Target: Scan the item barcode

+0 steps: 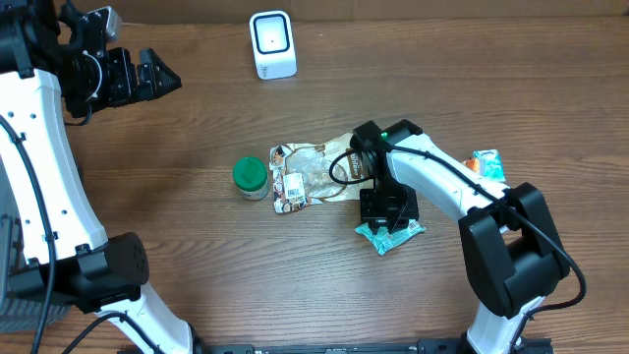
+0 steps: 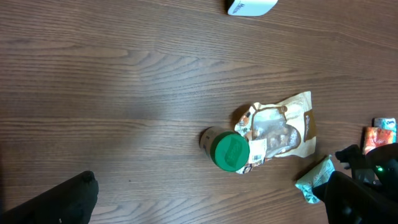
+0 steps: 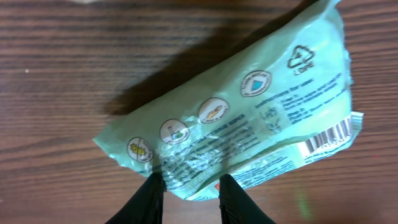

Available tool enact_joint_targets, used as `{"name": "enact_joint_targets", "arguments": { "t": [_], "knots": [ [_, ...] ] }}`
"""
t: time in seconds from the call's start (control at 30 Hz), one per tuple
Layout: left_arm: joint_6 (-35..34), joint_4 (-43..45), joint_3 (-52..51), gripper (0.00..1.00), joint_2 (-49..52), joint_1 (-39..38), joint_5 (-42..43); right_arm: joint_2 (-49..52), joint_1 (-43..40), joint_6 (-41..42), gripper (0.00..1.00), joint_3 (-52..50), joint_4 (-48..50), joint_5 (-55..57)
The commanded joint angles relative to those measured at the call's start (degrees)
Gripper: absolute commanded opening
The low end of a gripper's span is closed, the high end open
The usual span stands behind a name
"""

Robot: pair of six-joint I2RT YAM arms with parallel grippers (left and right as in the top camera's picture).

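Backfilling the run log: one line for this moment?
right gripper: shut on light green plastic packet | left gripper: open | barcode: visible on top

Even, warmish light from above, no glare. Rt wrist view sharp: dark shadow on surface point(image 3: 155, 74) up-left of green pack point(image 3: 249, 112). Left wrist view slightly soft.
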Motion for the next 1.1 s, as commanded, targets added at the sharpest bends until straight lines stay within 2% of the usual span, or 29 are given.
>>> {"name": "enact_joint_targets", "arguments": {
  "t": [0.0,0.1,0.2,0.43,0.73,0.9,1.07],
  "knots": [
    [1.07,-0.11,0.55,1.00,-0.44,-0.39,-0.35,-5.05,-0.92,3.87,0.27,-0.28,0.07,5.81],
    [1.07,-0.11,0.55,1.00,-0.44,-0.39,-0.33,-9.57,-4.02,8.74,0.32,-0.28,-0.87,11.04],
    [1.07,-0.11,0.55,1.00,-0.44,-0.39,-0.33,-12.07,-9.66,9.33,0.34,-0.31,-0.87,14.14],
    [1.07,-0.11,0.55,1.00,-0.44,-0.42,-0.33,-10.75,-17.09,-0.46,0.30,-5.64,11.34,9.49],
    [1.07,-0.11,0.55,1.00,-0.44,-0.39,-0.33,-7.10,-15.72,-7.21,0.30,-12.02,22.88,8.81],
    [1.07,-0.11,0.55,1.00,-0.44,-0.39,-0.33,-6.56,-12.24,-14.36,0.27,-12.59,22.62,2.69],
    [1.07,-0.11,0.55,0.99,-0.44,-0.39,-0.33,-6.56,-5.11,-20.96,0.27,-12.59,22.73,-3.76]
  ]
}}
